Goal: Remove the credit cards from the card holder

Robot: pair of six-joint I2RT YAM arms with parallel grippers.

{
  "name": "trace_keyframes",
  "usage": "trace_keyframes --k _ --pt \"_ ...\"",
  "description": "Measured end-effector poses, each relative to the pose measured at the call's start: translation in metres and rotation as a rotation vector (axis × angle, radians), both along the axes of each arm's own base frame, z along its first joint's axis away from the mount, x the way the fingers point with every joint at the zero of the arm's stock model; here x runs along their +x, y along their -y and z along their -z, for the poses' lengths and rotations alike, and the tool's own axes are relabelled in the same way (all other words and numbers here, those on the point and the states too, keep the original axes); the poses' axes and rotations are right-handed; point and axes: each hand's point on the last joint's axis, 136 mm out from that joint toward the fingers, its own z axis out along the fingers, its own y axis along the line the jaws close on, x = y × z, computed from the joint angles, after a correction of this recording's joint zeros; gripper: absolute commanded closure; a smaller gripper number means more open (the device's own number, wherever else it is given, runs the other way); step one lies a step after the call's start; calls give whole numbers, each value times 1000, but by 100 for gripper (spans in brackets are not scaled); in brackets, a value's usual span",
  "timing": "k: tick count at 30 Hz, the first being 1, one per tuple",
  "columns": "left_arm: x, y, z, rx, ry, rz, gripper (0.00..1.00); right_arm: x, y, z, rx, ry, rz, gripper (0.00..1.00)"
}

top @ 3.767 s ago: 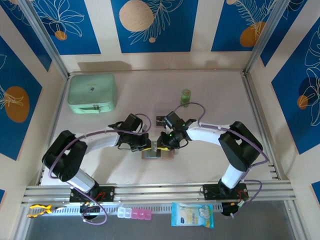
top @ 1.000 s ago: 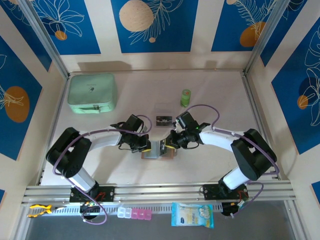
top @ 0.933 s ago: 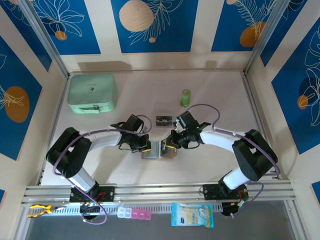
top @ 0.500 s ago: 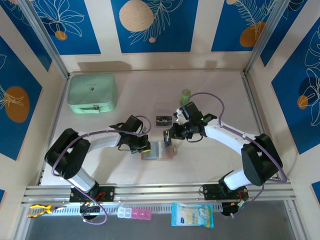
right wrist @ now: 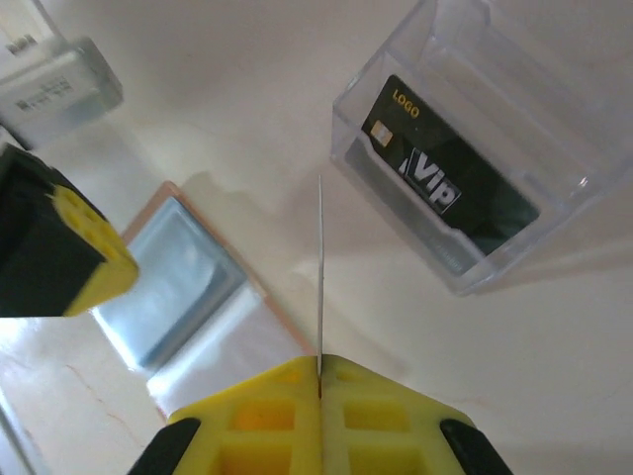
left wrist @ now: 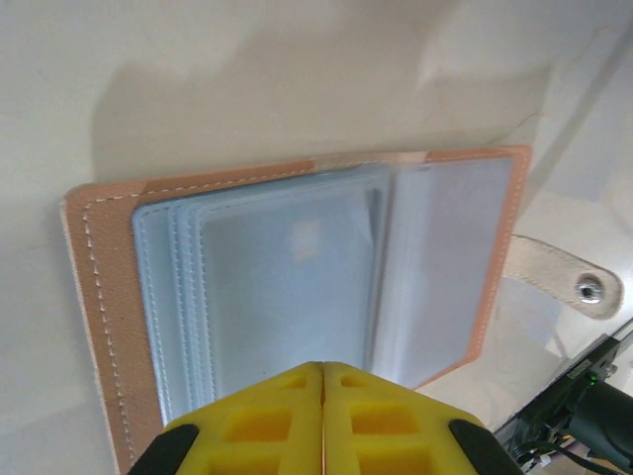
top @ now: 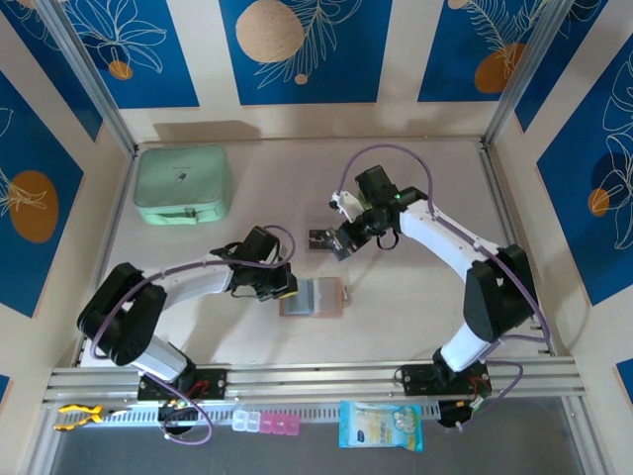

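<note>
The right wrist view showed one card (right wrist: 319, 257) edge-on, pinched in the right hand (right wrist: 319, 362), and one black VIP card (right wrist: 427, 178) inside the clear box (right wrist: 559, 148). The left wrist view showed the left hand (left wrist: 322, 370) pressed together over the open holder (left wrist: 109, 287), which lay on the surface (left wrist: 247, 59) at the box's 6 o'clock.

Mint-green zip pouch (top: 183, 185) far left, clear plastic box (right wrist: 539, 107) mid-table, seemingly a pill organiser (top: 265, 424) below.

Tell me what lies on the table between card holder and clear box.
Nothing: the right wrist view shows bare table between card holder and clear box; the card in the right gripper hangs above.
</note>
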Motion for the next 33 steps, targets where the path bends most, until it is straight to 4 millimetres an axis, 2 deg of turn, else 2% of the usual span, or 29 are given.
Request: trace_keyframes --k 9,17,22,27,30,33 --pt "4 -13 -18 -16 77 -42 91 41 -9 7 -184 175 -314 100" --pt "8 -38 -21 -9 104 -115 90 67 -18 21 -254 192 -462 100" --pt "8 -47 -18 -2 97 -141 90 71 -22 25 -267 183 -509 99" --pt "9 -49 -17 -1 95 -148 90 65 -21 33 -279 150 -539 92" --pt "9 -49 -17 -2 95 -147 89 63 -21 35 -282 142 -544 84" --pt "9 -49 -17 -2 94 -147 89 61 -20 35 -285 138 -549 83"
